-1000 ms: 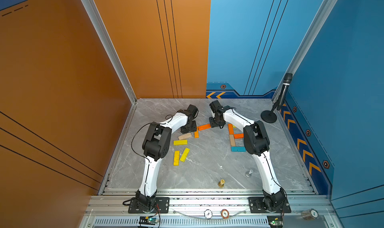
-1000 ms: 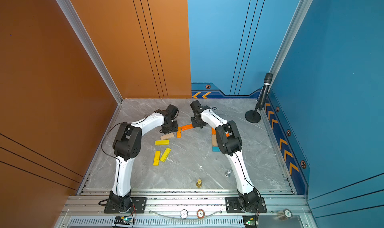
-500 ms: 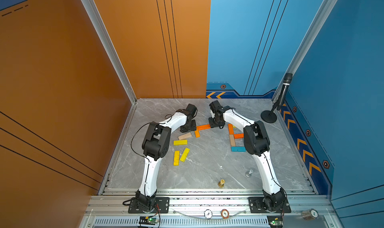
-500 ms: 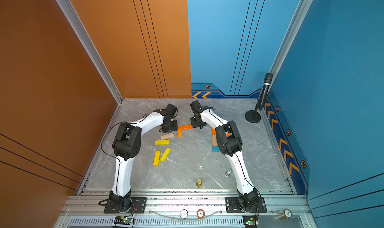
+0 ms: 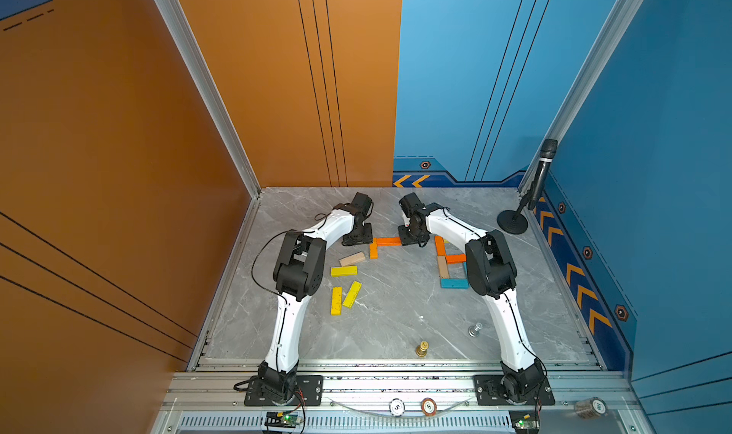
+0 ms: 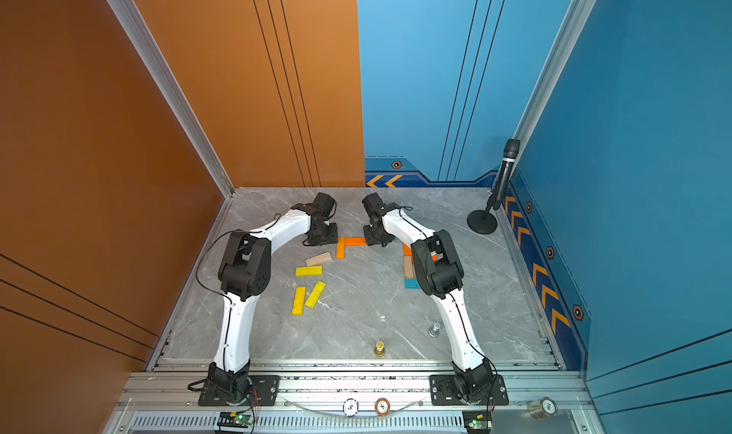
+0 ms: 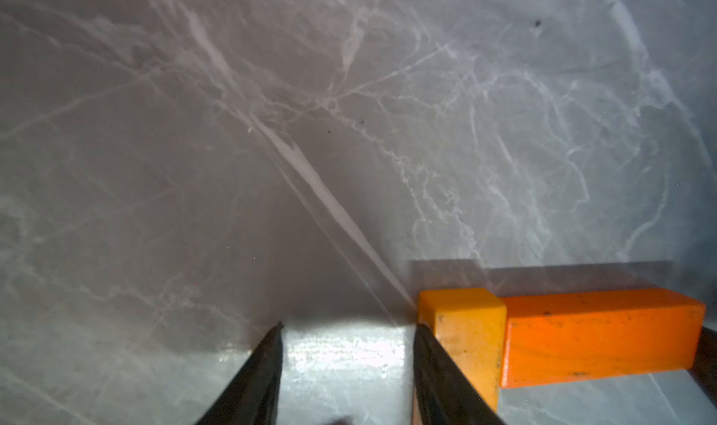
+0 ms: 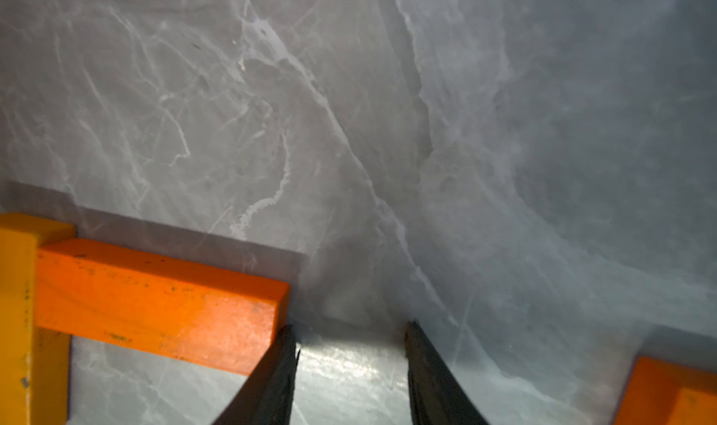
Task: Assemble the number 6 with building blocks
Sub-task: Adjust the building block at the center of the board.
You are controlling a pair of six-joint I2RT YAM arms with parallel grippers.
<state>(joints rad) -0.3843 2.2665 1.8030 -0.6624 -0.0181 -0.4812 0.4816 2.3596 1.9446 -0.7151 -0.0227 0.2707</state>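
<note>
Both grippers stand low over the table at the back, in both top views. An orange plank (image 5: pixel 388 241) lies crosswise between them, its left end meeting an amber plank (image 5: pixel 373 250) in a corner. My left gripper (image 7: pixel 348 325) is open over bare table, one finger (image 7: pixel 434 368) against the amber plank (image 7: pixel 465 337). My right gripper (image 8: pixel 351 324) is open and empty too, one finger (image 8: pixel 277 365) against the end of the orange plank (image 8: pixel 163 306). To the right, orange (image 5: pixel 439 245), tan (image 5: pixel 443 266) and teal (image 5: pixel 454 283) planks lie joined, partly hidden by the right arm.
Loose planks lie left of centre: a tan one (image 5: pixel 351 259) and three yellow ones (image 5: pixel 343 270), (image 5: pixel 351 293), (image 5: pixel 336 300). A gold piece (image 5: pixel 422 349) and a silver piece (image 5: pixel 474 329) stand near the front edge. A microphone stand (image 5: pixel 513 226) occupies the back right corner.
The orange plank has turned from slightly slanted to level and now meets the amber plank squarely. Both grippers shifted only a little.
</note>
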